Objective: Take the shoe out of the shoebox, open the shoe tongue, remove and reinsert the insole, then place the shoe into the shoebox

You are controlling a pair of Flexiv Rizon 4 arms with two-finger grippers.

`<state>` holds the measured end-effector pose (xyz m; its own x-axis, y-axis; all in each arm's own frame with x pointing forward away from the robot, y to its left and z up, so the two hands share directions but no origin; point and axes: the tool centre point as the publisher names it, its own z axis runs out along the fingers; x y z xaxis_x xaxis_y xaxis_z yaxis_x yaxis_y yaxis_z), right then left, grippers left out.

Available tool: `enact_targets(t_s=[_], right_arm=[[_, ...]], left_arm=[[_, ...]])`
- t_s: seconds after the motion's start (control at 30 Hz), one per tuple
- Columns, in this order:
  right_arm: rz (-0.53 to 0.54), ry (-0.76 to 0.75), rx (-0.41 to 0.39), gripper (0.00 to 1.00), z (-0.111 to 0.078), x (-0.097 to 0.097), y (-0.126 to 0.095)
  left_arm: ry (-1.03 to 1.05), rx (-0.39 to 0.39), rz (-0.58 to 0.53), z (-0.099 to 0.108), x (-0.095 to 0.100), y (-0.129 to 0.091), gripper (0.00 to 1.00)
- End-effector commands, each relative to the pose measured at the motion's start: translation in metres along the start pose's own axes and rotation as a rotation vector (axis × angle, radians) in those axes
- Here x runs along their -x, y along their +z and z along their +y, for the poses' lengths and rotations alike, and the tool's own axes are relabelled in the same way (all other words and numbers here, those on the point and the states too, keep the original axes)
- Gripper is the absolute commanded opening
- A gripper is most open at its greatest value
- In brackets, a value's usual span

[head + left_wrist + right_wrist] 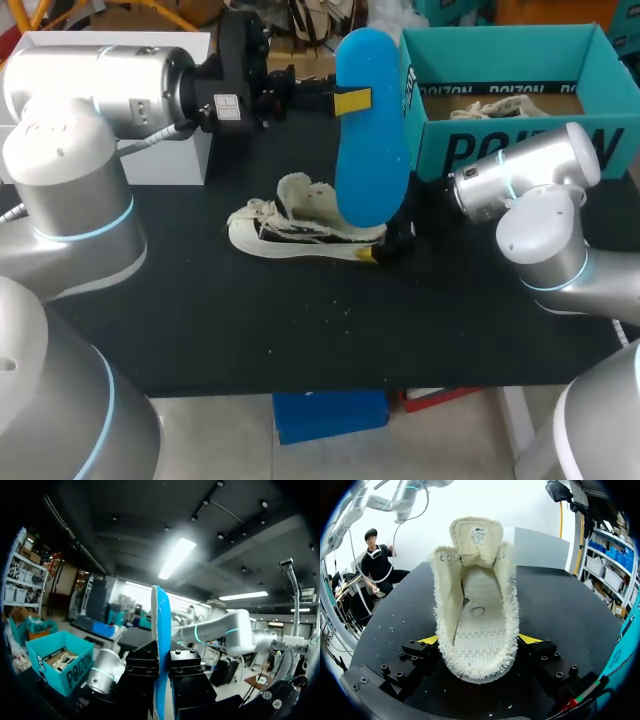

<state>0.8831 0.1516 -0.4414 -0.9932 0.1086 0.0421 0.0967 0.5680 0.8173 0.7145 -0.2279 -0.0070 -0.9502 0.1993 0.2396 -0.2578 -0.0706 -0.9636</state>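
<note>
- My left gripper (347,100) is clamped on the blue insole (372,150) and holds it upright, well above the table (200,310). In the left wrist view the insole stands edge-on between the fingers, so I judge it is out of the shoe and ready to go back in.
- My right gripper (479,641) is closed on the heel end of the shoe (477,610), a yellow tip pressed to each side. This pins the shoe on its sole on the table.
- The tongue (475,535) stands up and forward, so the mouth is wide open and the bare footbed shows. That is the way in for the insole.
- The shoebox (520,150) stands open just behind my right arm, with what looks like a second shoe (500,108) inside.
- In the head view the raised insole hides the heel, and my right wrist sits close to the box's front wall. I reckon that is the tight spot.
</note>
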Motion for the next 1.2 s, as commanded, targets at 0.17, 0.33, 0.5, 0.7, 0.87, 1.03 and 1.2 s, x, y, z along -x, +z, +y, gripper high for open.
enact_targets(t_s=[0.17,0.33,0.5,0.7,0.87,1.03,1.2], right_arm=[[-0.015,-0.013,-0.054,1.00,0.002,-0.003,-0.022],[0.033,-0.094,-0.234,1.00,0.012,-0.002,-0.037],[0.065,-0.176,-0.477,1.00,0.022,0.003,-0.049],[0.094,-0.237,-0.715,1.00,0.034,0.007,-0.045],[0.065,-0.237,-0.841,1.00,0.037,0.009,-0.040],[0.046,-0.233,-0.925,1.00,0.040,0.010,-0.032],[0.021,-0.226,-0.987,1.00,0.047,0.009,-0.026]], left_arm=[[0.001,-0.001,-0.023,0.001,-0.003,0.001,0.00],[0.001,-0.001,-0.023,0.001,-0.003,0.001,0.00],[0.001,-0.001,-0.023,0.001,-0.003,0.001,0.00],[0.001,-0.001,-0.023,0.001,-0.003,0.001,0.00],[0.001,-0.001,-0.023,0.001,-0.003,0.001,0.00],[0.001,-0.001,-0.023,0.001,-0.003,0.001,0.00],[0.001,-0.001,-0.023,0.001,-0.003,0.001,0.00]])
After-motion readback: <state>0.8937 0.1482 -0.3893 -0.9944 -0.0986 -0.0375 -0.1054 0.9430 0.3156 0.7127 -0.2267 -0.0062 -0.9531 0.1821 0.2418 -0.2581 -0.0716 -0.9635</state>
